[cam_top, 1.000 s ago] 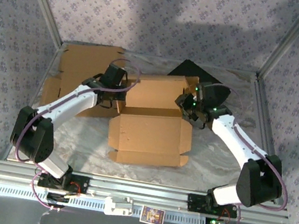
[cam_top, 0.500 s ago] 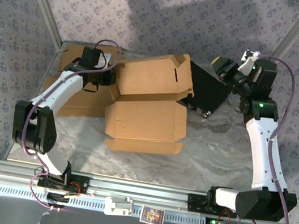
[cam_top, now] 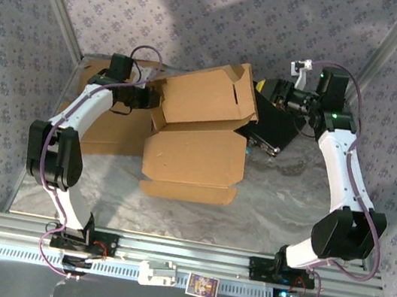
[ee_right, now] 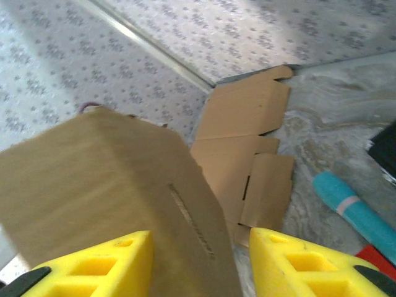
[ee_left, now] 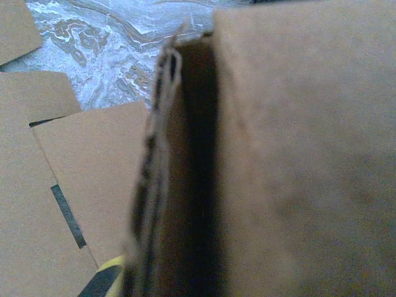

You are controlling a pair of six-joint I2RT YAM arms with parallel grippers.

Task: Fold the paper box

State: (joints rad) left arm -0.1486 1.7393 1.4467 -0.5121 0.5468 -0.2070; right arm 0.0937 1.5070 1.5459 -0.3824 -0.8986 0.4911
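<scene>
Left of the box, your left hand clamps its flap, the grip lost behind blurred cardboard; opposite, your right hand stands open.

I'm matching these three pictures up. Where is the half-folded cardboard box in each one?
Top external: cardboard box at the centre of the table.
Left wrist: right half, blurred, very close.
Right wrist: lower left, slotted panel facing the camera.
Shared landmark: flat cardboard sheet lying on the table.
</scene>
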